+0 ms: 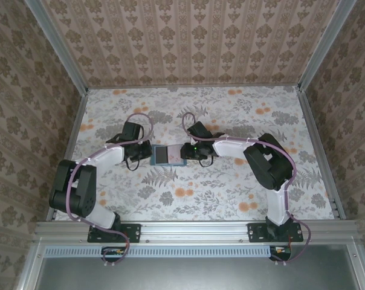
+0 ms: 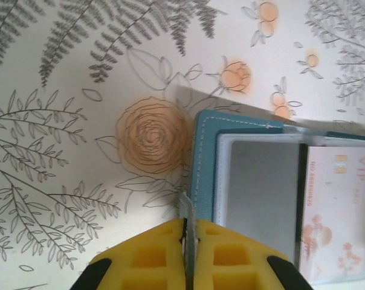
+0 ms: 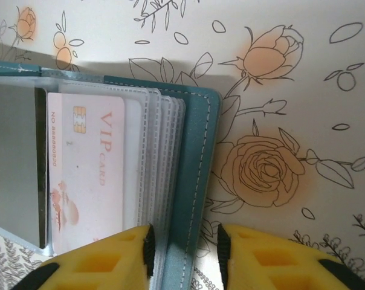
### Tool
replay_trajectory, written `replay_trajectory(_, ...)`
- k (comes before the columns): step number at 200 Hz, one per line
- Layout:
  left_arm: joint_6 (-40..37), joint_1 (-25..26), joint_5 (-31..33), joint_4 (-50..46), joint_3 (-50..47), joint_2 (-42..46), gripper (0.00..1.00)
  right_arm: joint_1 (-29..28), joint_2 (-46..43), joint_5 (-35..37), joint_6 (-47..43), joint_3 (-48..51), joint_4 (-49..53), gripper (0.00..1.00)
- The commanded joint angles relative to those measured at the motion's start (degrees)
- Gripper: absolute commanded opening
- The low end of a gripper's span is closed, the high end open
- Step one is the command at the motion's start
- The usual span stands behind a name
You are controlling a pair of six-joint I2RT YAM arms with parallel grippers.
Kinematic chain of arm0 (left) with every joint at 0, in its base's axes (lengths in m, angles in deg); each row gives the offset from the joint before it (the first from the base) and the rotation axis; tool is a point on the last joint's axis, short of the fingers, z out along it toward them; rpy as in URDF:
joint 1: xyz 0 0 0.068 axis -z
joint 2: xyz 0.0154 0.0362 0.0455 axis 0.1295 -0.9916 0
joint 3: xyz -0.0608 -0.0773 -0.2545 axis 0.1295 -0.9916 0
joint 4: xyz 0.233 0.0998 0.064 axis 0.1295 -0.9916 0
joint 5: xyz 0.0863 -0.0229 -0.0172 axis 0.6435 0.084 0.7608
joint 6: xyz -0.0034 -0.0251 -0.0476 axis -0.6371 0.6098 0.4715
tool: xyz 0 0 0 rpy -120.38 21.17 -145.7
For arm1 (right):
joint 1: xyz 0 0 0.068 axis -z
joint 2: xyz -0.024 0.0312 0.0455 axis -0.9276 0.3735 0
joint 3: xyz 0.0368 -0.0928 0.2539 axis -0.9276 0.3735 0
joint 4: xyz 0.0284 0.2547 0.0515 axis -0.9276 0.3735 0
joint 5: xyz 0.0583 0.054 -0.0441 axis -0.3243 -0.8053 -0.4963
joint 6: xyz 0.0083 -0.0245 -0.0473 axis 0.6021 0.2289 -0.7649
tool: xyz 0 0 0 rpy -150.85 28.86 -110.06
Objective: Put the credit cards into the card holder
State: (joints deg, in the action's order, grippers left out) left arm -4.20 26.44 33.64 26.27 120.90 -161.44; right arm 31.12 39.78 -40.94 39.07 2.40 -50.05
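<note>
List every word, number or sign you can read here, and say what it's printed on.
"VIP CARD": on the pale credit card sleeved in the card holder.
"NO" followed by digits: along the same card's edge; the digits are too blurred to read.

One camera looks down from high behind on the whole worktop point(image 1: 188, 199); both wrist cameras closely share the card holder point(image 1: 166, 155).

A tablecloth point(image 1: 200, 199) printed with grey ferns and orange flowers has several large orange roses point(image 2: 151, 133) on it. Patterned brown wallpaper point(image 1: 188, 42) rises behind and beside the tablecloth. Metal posts point(image 1: 58, 45) rise from its far corners, and a metal rail point(image 1: 194, 228) runs along its near edge.
</note>
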Motion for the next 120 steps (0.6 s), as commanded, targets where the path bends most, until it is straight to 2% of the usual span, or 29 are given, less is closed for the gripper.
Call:
replay_trajectory(1, -0.9, 1.7, -1.5, -3.0, 3.2, 3.1, 0.08, -0.5, 3.3, -5.5, 2.2, 0.3, -5.2, 0.34)
replay_trajectory(65, 1.8, 6.8, -3.1, -2.8, 7.6, 2.4, 0.09, -0.8, 4.7, -10.5, 3.4, -1.5, -8.0, 0.34)
replay_trajectory(71, 2.2, 8.9, -3.4, -2.4, 8.0, 1.9, 0.1, -0.9, 4.9, -10.7, 3.5, -1.6, -8.2, 0.34)
replay_trajectory(120, 4.6, 14.1, -4.2, 0.4, 10.6, -2.8, 0.11, -1.2, 5.7, -10.5, 3.3, -2.6, -7.4, 0.35)
